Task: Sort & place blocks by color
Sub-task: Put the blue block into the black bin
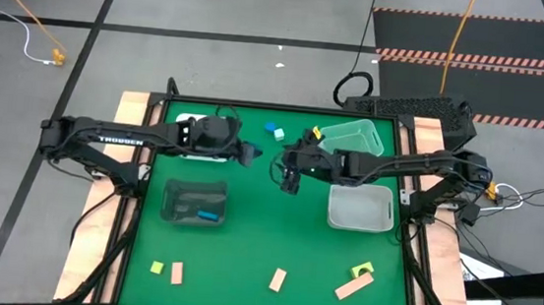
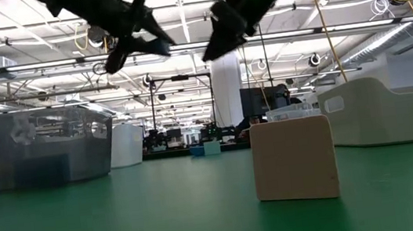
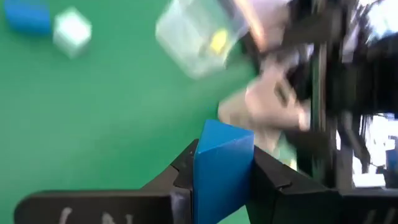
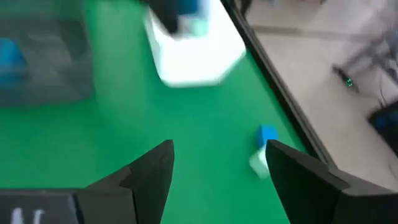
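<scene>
1. The left gripper (image 3: 221, 180) is clenched on a blue block (image 3: 222, 165), raised above the mat near the table's middle.
2. The right gripper (image 4: 217, 168) hangs released and empty just beside it.
3. Judged from here, the block belongs in the grey tray (image 1: 194, 203), which already holds a blue piece; carry it level over the tray and lower it before letting go.
4. Both arms reach inward from their sides, wrists high, fingers angled down.
</scene>
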Controlling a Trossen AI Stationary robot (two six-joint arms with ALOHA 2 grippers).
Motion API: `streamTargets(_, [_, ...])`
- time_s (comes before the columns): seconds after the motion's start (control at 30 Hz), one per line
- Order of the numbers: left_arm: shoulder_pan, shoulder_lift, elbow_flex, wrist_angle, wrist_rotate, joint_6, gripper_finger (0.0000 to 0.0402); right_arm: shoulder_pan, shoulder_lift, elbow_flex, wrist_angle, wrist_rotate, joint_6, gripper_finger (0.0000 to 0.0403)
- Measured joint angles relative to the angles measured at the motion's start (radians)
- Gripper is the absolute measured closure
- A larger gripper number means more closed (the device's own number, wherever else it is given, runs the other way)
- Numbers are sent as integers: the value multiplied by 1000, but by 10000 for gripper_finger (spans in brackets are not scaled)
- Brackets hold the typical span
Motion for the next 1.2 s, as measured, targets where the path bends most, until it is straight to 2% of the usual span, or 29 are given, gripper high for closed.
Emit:
streamTargets(0.17, [-49, -70, 0, -192, 154, -30, 323, -44, 0, -1, -79, 3, 112, 160])
streamTargets(0.27, [-105, -129, 0, -351, 169, -76, 323, -81, 0, -30, -25, 3, 168, 160])
streamTargets(0.43, [-206, -189, 0, -585, 154, -186, 323, -143, 0, -145, 188, -4, 349, 160])
streamTargets(0.5, [-248, -187, 0, -670, 153, -229, 323, -163, 0, -208, 315, -42, 413, 160])
streamTargets(0.57, [-286, -176, 0, -743, 153, -266, 323, -181, 0, -269, 444, -82, 440, 160])
streamTargets(0.73, [-332, -131, 0, -871, 138, -325, 323, -207, 18, -342, 648, -80, 447, 160])
streamTargets(0.97, [-341, -63, 0, -872, 131, -328, 313, -211, 146, -258, 630, -133, 445, 161])
streamTargets(1.2, [-342, -4, 0, -874, 97, -328, 305, -224, 259, -94, 358, -132, 438, 161])
